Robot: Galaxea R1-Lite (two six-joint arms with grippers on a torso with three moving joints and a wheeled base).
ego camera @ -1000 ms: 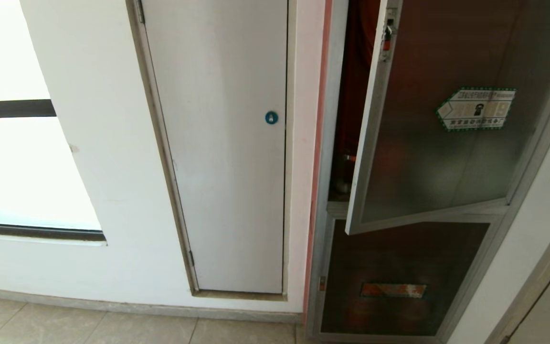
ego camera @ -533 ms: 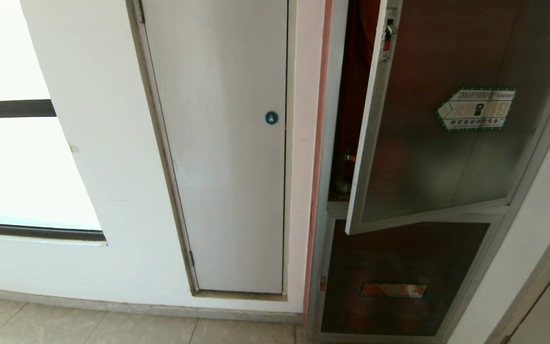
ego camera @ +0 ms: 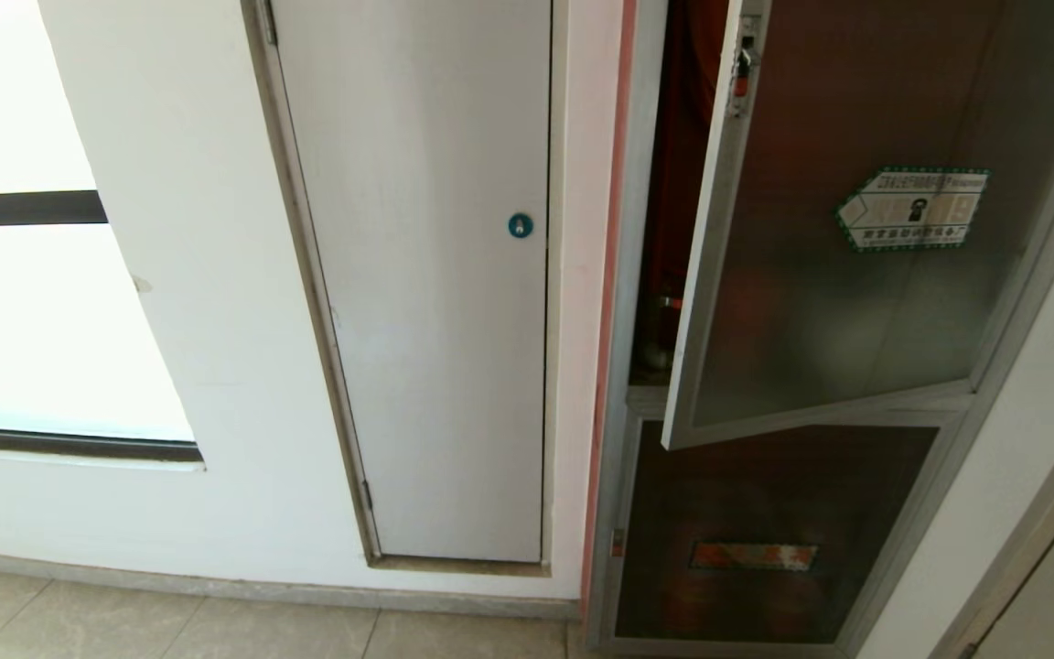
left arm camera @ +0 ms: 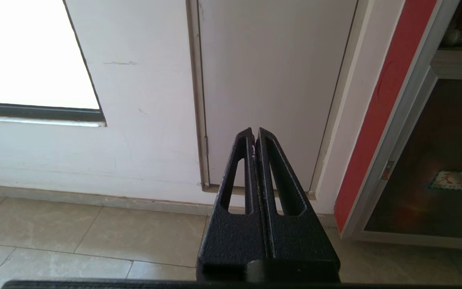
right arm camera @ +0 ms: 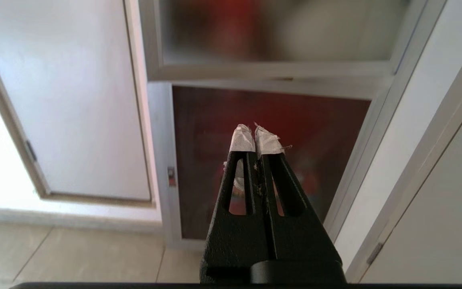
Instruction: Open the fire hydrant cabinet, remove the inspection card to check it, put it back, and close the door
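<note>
The door (ego camera: 856, 275) was seen ajar at the head view's right, long axis vertical, latch edge swung outward from the fire hydrant cabinet (ego camera: 623, 439). The left gripper (left arm camera: 255, 134) and right gripper (right arm camera: 254, 132) were both closed on nothing.

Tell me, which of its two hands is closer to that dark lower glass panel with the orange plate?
Right. The right hand, shut, points straight at the lower panel. The left hand, also shut, faces the white door, with that panel off to its side.

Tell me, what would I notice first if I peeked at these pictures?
Probably the door of dark glass on the right, standing ajar with a green-bordered sticker on it, and red showing in the gap behind. Next, the plain white door with its little blue lock, in the middle.
</note>
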